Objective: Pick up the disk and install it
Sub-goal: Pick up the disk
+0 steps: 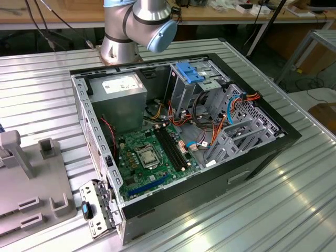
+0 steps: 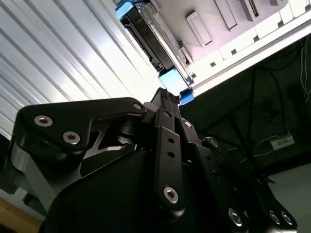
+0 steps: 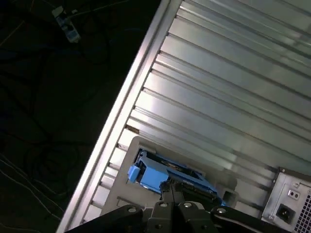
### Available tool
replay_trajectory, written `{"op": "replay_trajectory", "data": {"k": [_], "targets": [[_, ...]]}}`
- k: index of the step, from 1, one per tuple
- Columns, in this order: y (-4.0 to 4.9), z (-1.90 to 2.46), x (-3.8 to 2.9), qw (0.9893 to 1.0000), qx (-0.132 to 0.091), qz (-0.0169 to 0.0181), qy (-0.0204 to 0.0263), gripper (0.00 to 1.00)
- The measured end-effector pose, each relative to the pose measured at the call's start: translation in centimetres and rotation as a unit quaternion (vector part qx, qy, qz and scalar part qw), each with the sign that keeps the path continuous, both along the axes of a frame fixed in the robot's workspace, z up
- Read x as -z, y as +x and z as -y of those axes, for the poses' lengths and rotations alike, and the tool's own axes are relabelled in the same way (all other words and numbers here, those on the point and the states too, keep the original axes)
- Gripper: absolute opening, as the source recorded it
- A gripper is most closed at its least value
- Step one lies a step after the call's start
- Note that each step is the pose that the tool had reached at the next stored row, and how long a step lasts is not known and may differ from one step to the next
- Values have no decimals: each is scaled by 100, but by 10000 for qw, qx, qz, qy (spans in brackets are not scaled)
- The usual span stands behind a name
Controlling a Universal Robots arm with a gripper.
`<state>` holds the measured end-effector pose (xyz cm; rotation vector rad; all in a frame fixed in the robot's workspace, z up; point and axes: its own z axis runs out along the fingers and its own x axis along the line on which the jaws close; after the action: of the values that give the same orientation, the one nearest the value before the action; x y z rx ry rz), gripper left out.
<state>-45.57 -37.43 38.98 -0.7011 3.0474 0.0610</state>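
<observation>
We may or may not be holding the flat dark grey, blue-railed metal disk [image 3: 155, 175].
It is sitting right at our black gripper [image 3: 171, 190]; we cannot tell if we are squeezing it, and lifting is needing a firm hold.

Disk [image 3: 163, 174], blue rails, lies in a grey fixture [image 3: 141, 145] on the ribbed metal table [image 3: 233, 97]. Gripper [image 3: 171, 190] at disk's edge, contact unclear. Grey box [image 3: 291, 204] with power socket nearby; dark floor [image 3: 58, 107] beyond table edge
</observation>
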Motion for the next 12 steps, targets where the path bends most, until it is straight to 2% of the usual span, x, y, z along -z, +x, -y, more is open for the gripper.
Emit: {"op": "replay_trajectory", "data": {"k": [3, 5, 7, 8, 12], "targets": [[-1, 0, 0, 9992, -405, 0, 0, 11], [-1, 0, 0, 9985, -547, 0, 0, 11], [-2, 0, 0, 9974, -722, 0, 0, 11], [-3, 0, -1, 9964, -845, -1, 0, 11], [-5, 0, 0, 9941, -1089, 0, 0, 11]]}}
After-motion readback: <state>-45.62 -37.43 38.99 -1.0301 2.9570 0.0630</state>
